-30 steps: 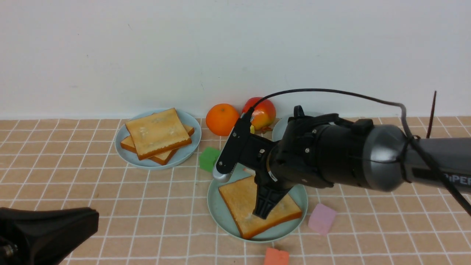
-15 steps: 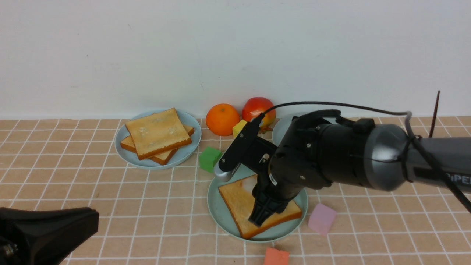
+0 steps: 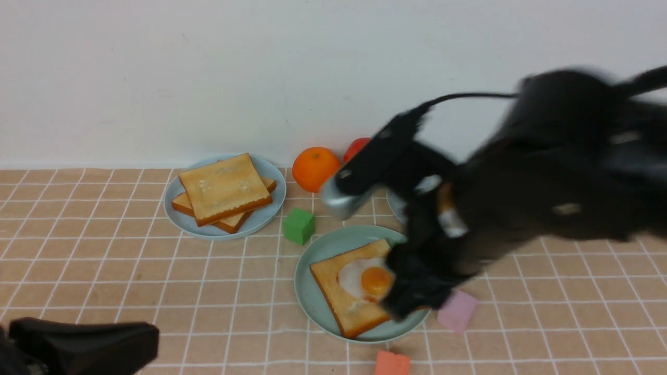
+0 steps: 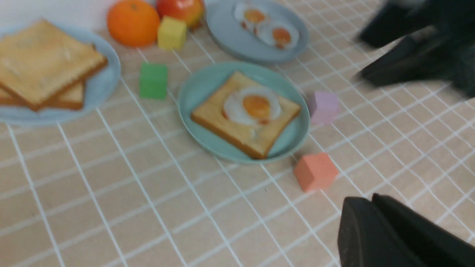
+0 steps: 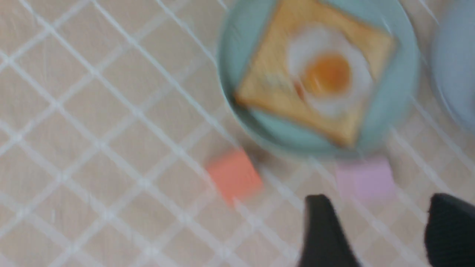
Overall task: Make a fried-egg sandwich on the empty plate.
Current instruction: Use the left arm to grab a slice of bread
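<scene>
A fried egg (image 3: 365, 278) lies flat on a single toast slice (image 3: 333, 297) on the mint-teal plate (image 3: 311, 260); it also shows in the left wrist view (image 4: 252, 106) and the right wrist view (image 5: 328, 72). My right gripper (image 3: 411, 302) is blurred with motion, open and empty, above the plate's right edge; in its wrist view (image 5: 382, 202) the fingers stand wide apart. The stacked pair of toast slices (image 3: 224, 192) rests on a pale blue plate (image 3: 271, 179) at the back left. My left gripper (image 4: 365, 202) is shut and empty, low at the front left (image 3: 140, 338).
Two more fried eggs (image 4: 269, 27) lie on a grey-blue plate (image 4: 226, 35) at the back right. An orange (image 3: 314, 168), an apple (image 3: 357, 148), a yellow cube (image 4: 171, 33), a green cube (image 3: 298, 225), a pink cube (image 3: 457, 311) and a coral cube (image 3: 392, 363) surround the teal plate.
My right gripper was pressed down on the toast; it has opened, lifted and pulled back to the right, leaving the fried egg on the slice. The left gripper shifted slightly.
</scene>
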{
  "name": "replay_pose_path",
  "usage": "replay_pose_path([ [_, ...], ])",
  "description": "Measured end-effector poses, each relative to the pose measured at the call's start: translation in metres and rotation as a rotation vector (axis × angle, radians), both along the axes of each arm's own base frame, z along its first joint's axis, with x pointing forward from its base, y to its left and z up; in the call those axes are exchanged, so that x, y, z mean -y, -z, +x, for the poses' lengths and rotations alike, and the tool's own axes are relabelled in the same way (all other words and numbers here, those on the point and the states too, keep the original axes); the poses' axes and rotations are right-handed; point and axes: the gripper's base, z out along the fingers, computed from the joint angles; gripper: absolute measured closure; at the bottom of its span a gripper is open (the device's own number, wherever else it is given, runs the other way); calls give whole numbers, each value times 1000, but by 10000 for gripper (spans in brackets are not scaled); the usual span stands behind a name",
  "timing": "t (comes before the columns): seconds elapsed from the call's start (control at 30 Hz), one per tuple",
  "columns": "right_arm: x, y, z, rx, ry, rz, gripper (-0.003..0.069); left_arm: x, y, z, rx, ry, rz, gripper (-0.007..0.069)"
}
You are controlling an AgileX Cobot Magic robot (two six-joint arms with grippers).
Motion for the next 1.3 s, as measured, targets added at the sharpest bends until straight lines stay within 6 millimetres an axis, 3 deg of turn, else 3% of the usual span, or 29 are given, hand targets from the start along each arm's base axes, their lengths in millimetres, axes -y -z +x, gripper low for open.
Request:
replay_pose_path([
  [0.17, 49, -40, -37, 16, 119, 26, 507, 29, 20, 23, -139, 10, 126, 638],
  [0.27, 69, -51, -52, 51, 140, 67, 615, 51, 25, 43, -190, 20, 207, 638],
  [0.33, 88, -61, -67, 89, 152, 107, 669, 68, 21, 70, -197, 11, 259, 638],
  [0.4, 95, -64, -73, 101, 156, 122, 673, 74, 20, 88, -200, 2, 290, 638],
  [0.43, 104, -65, -80, 112, 156, 138, 673, 77, 14, 109, -204, -21, 305, 638],
  [0.57, 124, -68, -98, 142, 158, 181, 673, 65, 19, 171, -261, -72, 377, 638],
  [0.7, 137, -70, -109, 162, 159, 213, 671, 50, 26, 220, -264, -71, 420, 638],
  [1.07, 145, -62, -124, 91, 208, 301, 664, 10, 70, 349, -362, -14, 591, 630],
  [1.17, 144, -61, -125, 71, 207, 313, 662, 11, 83, 370, -353, 33, 631, 586],
  [1.3, 142, -61, -127, 48, 202, 328, 659, 17, 99, 391, -288, 92, 682, 429],
])
